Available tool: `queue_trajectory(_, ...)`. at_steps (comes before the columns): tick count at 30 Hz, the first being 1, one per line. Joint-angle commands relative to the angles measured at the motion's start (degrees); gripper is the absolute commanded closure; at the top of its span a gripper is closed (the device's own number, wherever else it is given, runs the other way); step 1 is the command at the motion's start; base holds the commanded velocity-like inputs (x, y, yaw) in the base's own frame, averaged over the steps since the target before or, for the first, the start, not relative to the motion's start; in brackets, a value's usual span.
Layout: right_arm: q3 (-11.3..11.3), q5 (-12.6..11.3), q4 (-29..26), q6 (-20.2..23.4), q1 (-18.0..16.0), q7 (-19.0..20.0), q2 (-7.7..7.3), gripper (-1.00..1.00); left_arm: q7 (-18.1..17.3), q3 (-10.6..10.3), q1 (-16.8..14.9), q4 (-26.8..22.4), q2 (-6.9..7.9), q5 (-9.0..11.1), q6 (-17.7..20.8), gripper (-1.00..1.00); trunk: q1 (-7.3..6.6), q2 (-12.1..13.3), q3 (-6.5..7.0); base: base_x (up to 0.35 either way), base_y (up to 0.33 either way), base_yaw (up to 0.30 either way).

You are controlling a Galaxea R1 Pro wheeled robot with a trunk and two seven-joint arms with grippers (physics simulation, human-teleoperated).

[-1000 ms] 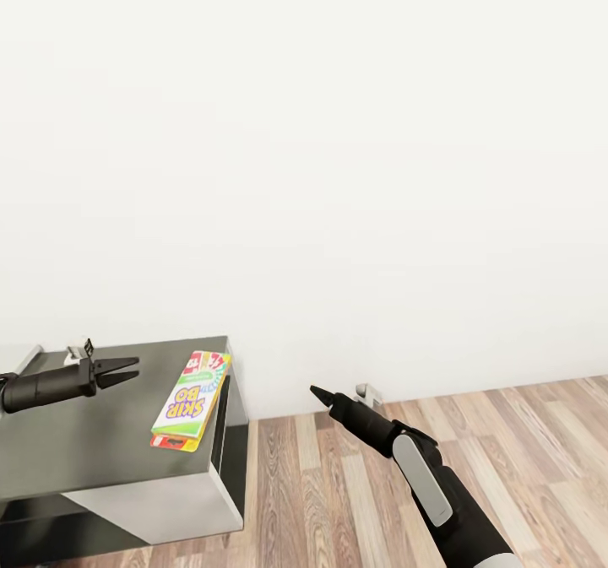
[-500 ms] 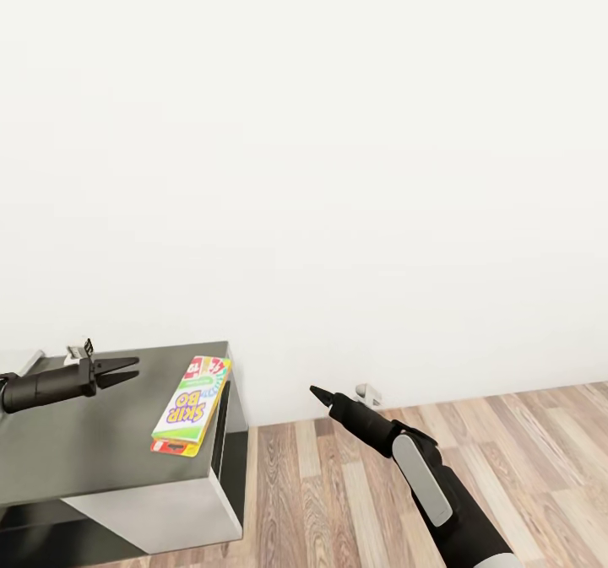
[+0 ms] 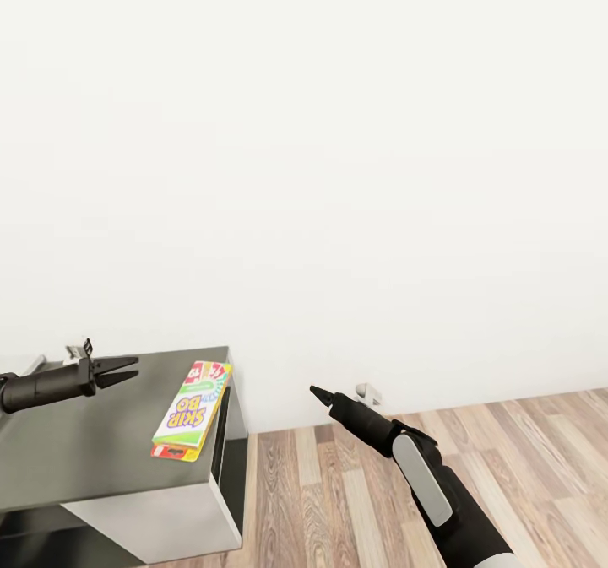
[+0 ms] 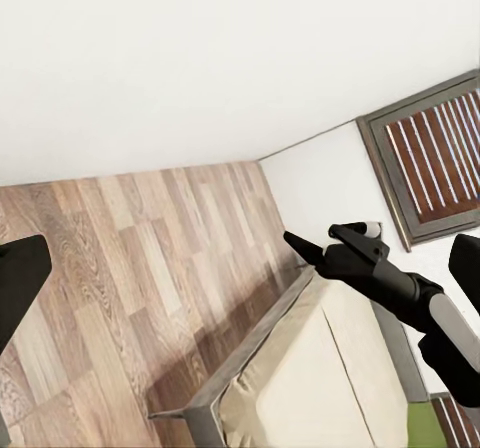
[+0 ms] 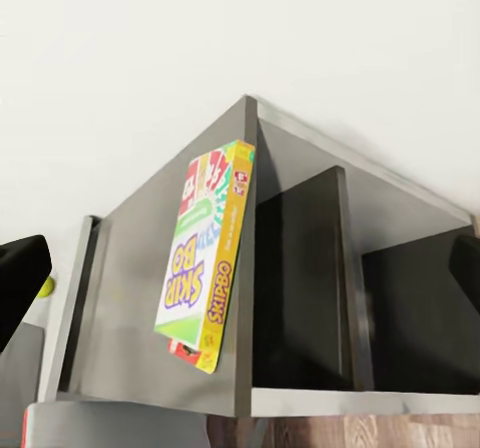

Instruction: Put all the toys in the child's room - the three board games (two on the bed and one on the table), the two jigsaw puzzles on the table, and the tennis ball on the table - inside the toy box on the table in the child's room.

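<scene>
A colourful Skip-Bo board game (image 3: pixel 190 412) lies flat on a low cabinet's dark grey top (image 3: pixel 84 446), its long side right at the cabinet's edge; a red-orange corner shows under it. The right wrist view looks at the same board game (image 5: pixel 205 258). My left gripper (image 3: pixel 128 367) hovers open over the cabinet top, left of the game and apart from it. My right gripper (image 3: pixel 314 392) is open in the air over the floor, right of the cabinet and holding nothing. The bed (image 4: pixel 300 378) with its beige mattress lies below the right gripper (image 4: pixel 290 238) in the left wrist view. The toy box, table and jigsaw puzzles are out of view.
The cabinet has open dark compartments (image 5: pixel 300 288) on the side facing my right arm. A plain white wall (image 3: pixel 338 171) rises straight ahead. Wood floor (image 3: pixel 523 450) stretches to the right. A small yellow-green spot (image 5: pixel 45 288) past the cabinet's far end is too small to name.
The whole head picture has slid down and slightly left, so the camera has moved. Both arms keep their pose and the game stays put on the cabinet.
</scene>
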Motion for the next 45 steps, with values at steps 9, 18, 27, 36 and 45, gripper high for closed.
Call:
queue_trajectory(9, -0.06, -0.22, -0.01, 0.27, -0.04, 0.04, 0.04, -1.0, -0.24, 0.63, -0.04, 0.01, 0.04, -0.05, 0.61, -1.0, 0.04, -0.11, 0.74, 0.0, 0.0, 0.0)
queue_trajectory(18, -0.06, -0.22, 0.04, 0.27, -0.04, 0.03, 0.09, -1.0, -0.24, 0.85, -0.04, 0.01, 0.08, -0.05, 0.61, -1.0, 0.04, -0.11, 1.6, 0.0, 0.0, 0.0)
queue_trajectory(27, -0.06, -0.22, -0.05, 0.27, -0.04, 0.08, 0.08, -1.0, -0.24, 0.87, -0.04, 0.01, 0.08, -0.05, 0.61, -1.0, 0.04, -0.11, 2.46, 0.0, 0.0, 0.0)
queue_trajectory(36, -0.06, -0.22, 0.01, 0.27, -0.04, 0.07, 0.07, -1.0, -0.24, 0.87, -0.04, 0.01, 0.05, -0.05, 0.61, -1.0, 0.04, -0.11, 3.32, 0.0, 0.0, 0.0)
queue_trajectory(45, -0.04, -0.21, -0.09, 0.27, -0.04, 0.06, 0.05, -1.0, -0.24, 0.87, -0.04, 0.01, 0.02, -0.05, 0.61, -1.0, 2.01, -3.72, 2.56, 0.0, 0.0, 0.0)
